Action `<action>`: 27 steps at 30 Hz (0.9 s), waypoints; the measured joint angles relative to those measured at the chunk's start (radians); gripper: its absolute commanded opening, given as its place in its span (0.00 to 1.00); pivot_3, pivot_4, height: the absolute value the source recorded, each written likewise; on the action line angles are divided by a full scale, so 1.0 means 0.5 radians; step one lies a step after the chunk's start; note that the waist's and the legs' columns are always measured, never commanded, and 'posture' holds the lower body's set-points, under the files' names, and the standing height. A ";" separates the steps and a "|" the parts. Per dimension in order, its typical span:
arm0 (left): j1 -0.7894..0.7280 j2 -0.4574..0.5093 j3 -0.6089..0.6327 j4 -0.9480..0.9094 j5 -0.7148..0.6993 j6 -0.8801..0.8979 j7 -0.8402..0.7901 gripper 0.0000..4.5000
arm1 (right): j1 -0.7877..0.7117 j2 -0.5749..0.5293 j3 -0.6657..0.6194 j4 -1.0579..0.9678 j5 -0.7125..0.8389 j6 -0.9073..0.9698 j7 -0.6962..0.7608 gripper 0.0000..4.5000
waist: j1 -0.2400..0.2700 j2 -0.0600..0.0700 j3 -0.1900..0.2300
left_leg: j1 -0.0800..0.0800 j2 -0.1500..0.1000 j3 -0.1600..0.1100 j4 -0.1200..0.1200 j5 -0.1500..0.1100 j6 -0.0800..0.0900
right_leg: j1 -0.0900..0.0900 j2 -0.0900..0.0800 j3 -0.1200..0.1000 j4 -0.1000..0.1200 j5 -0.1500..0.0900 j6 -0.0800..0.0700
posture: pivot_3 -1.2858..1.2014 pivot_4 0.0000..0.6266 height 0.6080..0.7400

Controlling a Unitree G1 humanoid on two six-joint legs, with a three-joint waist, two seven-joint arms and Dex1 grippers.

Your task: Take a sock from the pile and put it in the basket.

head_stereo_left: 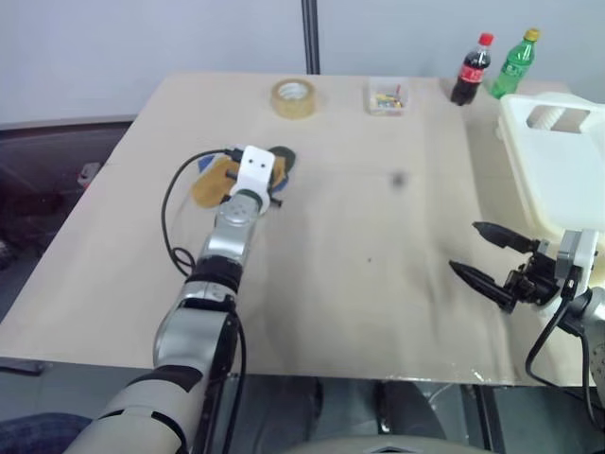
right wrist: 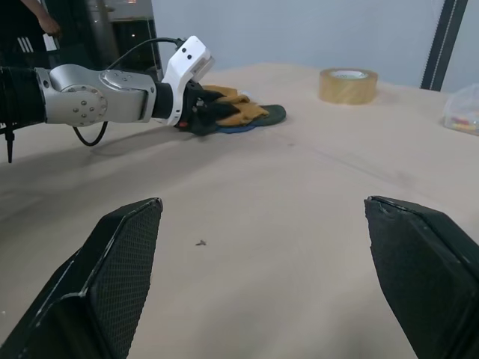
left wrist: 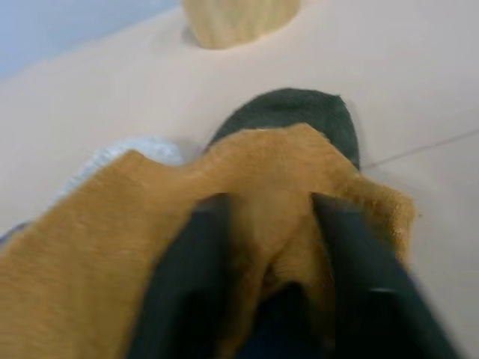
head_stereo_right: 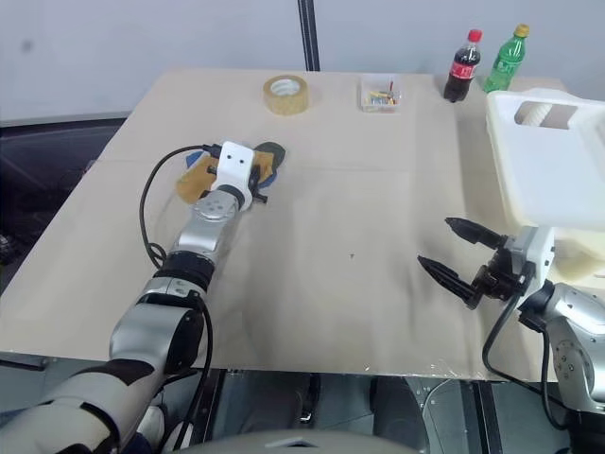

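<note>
1. Toward the far left part of the pale wooden table [head_stereo_left: 359,284], the small flat pile of ankle socks [head_stereo_right: 194,178] lay in mustard-yellow, blue and dark green, well in from the left edge.
2. The left gripper [left wrist: 273,247] reached level into that pile, and its two black fingers [left wrist: 191,284] stood narrow, pinching a fold of the mustard-yellow sock [left wrist: 90,247] between them (the wrist view showed the cloth bunched up in the gap).
3. A dark green sock [left wrist: 299,112] lay just beyond the yellow one, partly under it, and a pale whitish sock [left wrist: 123,153] showed beside it.
4. At the right edge of the table stood the large cream-white rectangular plastic laundry basket [head_stereo_left: 558,180], with a slot-shaped handle hole in its rim, well apart from the pile.
5. The right gripper [head_stereo_left: 484,253] hovered over the near right part of the table, just in front of the basket, its fingers spread wide with nothing between them.
6. Along the far edge stood a roll of tan packing tape [head_stereo_left: 294,97], a small clear plastic box [head_stereo_left: 387,97] with coloured bits inside, a dark cola bottle with a red cap [head_stereo_left: 470,70] and a green soda bottle with a yellow cap [head_stereo_left: 515,62], the two bottles near the far right corner.
</note>
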 measured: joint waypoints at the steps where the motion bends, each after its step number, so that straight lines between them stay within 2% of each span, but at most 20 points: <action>1: 0.000 0.000 0.000 0.000 0.000 -0.006 0.013 0.01 | 0.000 0.000 0.000 0.000 -0.005 -0.001 0.000 1.00 | 0.000 0.000 0.000 | 0.000 0.000 0.000 0.000 0.000 0.000 | 0.000 0.000 0.000 0.000 0.000 0.000 | 0.52 0.24 0.99; 10: 0.021 0.036 -0.005 -0.018 0.028 -0.046 0.017 0.01 | 0.014 0.031 0.003 0.029 -0.028 -0.019 0.007 1.00 | -0.002 0.000 0.000 | 0.000 0.000 0.000 0.000 0.000 0.000 | 0.000 0.000 0.000 0.000 0.000 0.000 | 0.52 0.24 0.99; 11: 0.029 0.042 -0.009 -0.021 0.039 -0.046 0.013 0.14 | 0.014 0.038 0.005 0.036 -0.033 -0.026 0.008 1.00 | -0.003 0.000 0.000 | 0.000 0.000 0.000 0.000 0.000 0.000 | 0.000 0.000 0.001 0.000 0.000 0.000 | 0.52 0.24 0.99; 14: 0.039 0.046 -0.017 -0.021 0.042 -0.034 0.001 0.32 | 0.015 0.041 0.011 0.041 -0.036 -0.039 0.010 1.00 | -0.002 0.000 0.000 | 0.000 0.000 0.000 0.000 0.000 0.000 | 0.000 0.000 0.001 0.001 0.000 0.000 | 0.52 0.24 0.99; 15: 0.039 0.048 -0.016 -0.021 0.039 -0.033 -0.013 0.44 | 0.016 0.041 0.014 0.041 -0.037 -0.040 0.010 1.00 | -0.002 0.000 0.000 | 0.000 0.000 0.000 0.001 0.000 0.000 | 0.000 0.000 0.001 0.001 0.000 0.000 | 0.52 0.24 0.99; 19: 0.039 0.024 0.043 -0.068 -0.027 0.065 -0.032 0.82 | 0.037 0.042 0.030 0.048 -0.039 -0.042 0.011 1.00 | -0.002 0.000 0.000 | 0.000 0.000 0.000 0.001 0.000 0.000 | 0.000 0.000 0.001 0.001 0.000 0.000 | 0.52 0.24 0.99; 27: 0.034 -0.023 0.065 -0.338 -0.075 0.377 -0.049 0.82 | 0.043 0.042 0.040 0.054 -0.049 -0.055 0.018 1.00 | -0.002 -0.001 0.000 | 0.000 0.000 0.000 0.002 0.000 0.000 | 0.000 0.000 0.001 0.001 0.000 0.000 | 0.52 0.24 0.99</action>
